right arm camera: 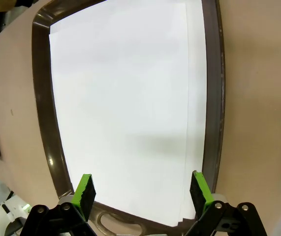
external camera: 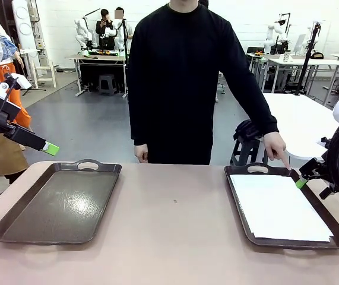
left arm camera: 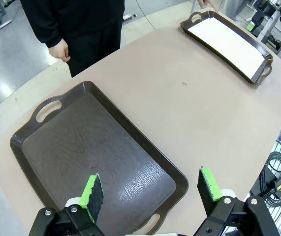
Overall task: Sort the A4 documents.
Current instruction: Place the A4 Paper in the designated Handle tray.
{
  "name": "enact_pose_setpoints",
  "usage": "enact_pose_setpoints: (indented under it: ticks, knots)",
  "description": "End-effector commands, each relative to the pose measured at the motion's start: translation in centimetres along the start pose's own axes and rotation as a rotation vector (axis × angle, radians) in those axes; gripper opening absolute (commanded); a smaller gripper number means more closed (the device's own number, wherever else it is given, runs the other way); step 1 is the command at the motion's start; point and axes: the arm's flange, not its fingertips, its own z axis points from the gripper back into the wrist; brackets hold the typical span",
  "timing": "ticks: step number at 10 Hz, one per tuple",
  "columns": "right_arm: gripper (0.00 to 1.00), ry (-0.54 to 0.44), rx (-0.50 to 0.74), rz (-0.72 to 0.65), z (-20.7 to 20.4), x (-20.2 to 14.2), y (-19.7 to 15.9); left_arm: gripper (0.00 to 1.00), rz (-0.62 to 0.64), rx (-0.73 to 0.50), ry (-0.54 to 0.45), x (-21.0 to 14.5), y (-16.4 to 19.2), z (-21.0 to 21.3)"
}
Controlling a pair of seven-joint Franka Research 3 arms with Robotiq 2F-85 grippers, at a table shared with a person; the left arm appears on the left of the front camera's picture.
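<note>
The A4 documents [external camera: 279,208] are a stack of plain white sheets lying in the dark brown tray [external camera: 238,196] on the right. My right gripper [external camera: 301,183] hovers open over that tray's near end. From the right wrist view, the documents [right arm camera: 125,108] spread out below the right gripper [right arm camera: 142,194], which has nothing between its green pads. A person's hand [external camera: 276,145] points a finger at the tray's far edge. My left gripper [external camera: 49,148] hangs open, high at the far left, above the other tray [left arm camera: 96,157]. That gripper [left arm camera: 150,191] holds nothing.
The left tray [external camera: 56,202] is bare inside. The person stands at the far side of the table [external camera: 175,237], between the two trays. Bare tabletop lies between the trays. Stools and other tables stand farther back.
</note>
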Motion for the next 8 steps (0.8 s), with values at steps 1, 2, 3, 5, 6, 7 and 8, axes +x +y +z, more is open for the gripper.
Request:
enact_pose_setpoints:
  ticks: [1, 2, 3, 5, 6, 7, 8]
  knots:
    - [1.00, -0.002, -0.001, 0.001, 0.05, 0.16, 0.04, 1.00, -0.007, -0.015, -0.008, -0.16, 0.26, -0.04]
    - [1.00, -0.002, -0.001, 0.001, 0.05, 0.16, 0.04, 1.00, -0.007, -0.015, -0.008, -0.16, 0.26, -0.04]
    - [1.00, -0.002, -0.001, 0.001, 0.05, 0.16, 0.04, 1.00, -0.007, -0.015, -0.008, -0.16, 0.26, -0.04]
    - [1.00, -0.002, -0.001, 0.001, 0.05, 0.16, 0.04, 1.00, -0.007, -0.015, -0.008, -0.16, 0.26, -0.04]
    - [1.00, -0.002, -0.001, 0.001, 0.05, 0.16, 0.04, 1.00, -0.007, -0.015, -0.008, -0.16, 0.26, -0.04]
    - [1.00, -0.002, -0.001, 0.001, 0.05, 0.16, 0.04, 1.00, -0.007, -0.015, -0.008, -0.16, 0.26, -0.04]
    - [1.00, -0.002, -0.001, 0.001, 0.05, 0.16, 0.04, 1.00, -0.007, -0.015, -0.008, -0.16, 0.26, -0.04]
